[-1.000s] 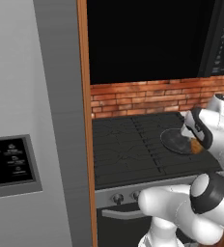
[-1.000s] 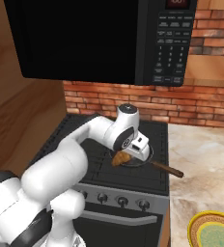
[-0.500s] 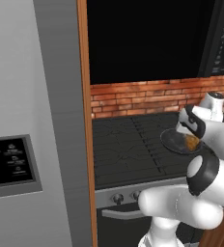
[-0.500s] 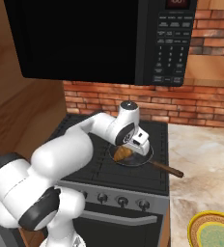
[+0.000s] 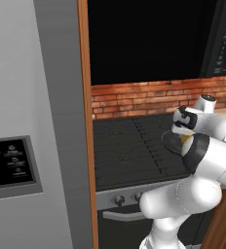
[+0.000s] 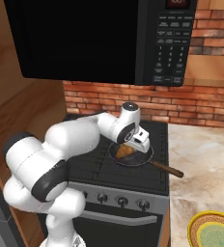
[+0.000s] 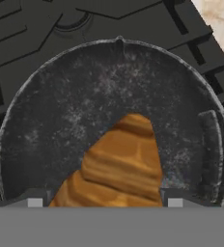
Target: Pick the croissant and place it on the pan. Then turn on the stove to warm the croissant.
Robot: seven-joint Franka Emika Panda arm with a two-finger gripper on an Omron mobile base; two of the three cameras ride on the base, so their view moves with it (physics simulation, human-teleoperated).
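Observation:
The dark round pan (image 6: 144, 159) sits on the right side of the black stove (image 6: 97, 166), its brown handle (image 6: 168, 169) pointing right. My gripper (image 6: 128, 149) is held above the pan's bowl, shut on the golden-brown croissant (image 6: 124, 151). In the hand view the croissant (image 7: 119, 169) lies between my two fingertips (image 7: 35, 202), low over the pan's (image 7: 61, 111) grey floor; I cannot tell whether it touches. From the left base view the gripper (image 5: 183, 138) and a bit of croissant (image 5: 186, 140) show over the pan (image 5: 171, 142). The stove's knobs (image 6: 102, 197) line its steel front.
A black microwave (image 6: 94, 38) hangs above the stove. A grey fridge (image 5: 32, 121) stands to the left past a wooden panel. A stone counter (image 6: 201, 159) lies to the right, with a yellow-green plate (image 6: 215, 232) near its front edge.
My gripper has stayed with the croissant above the pan, at about the same height. The arm's elbow has swung up.

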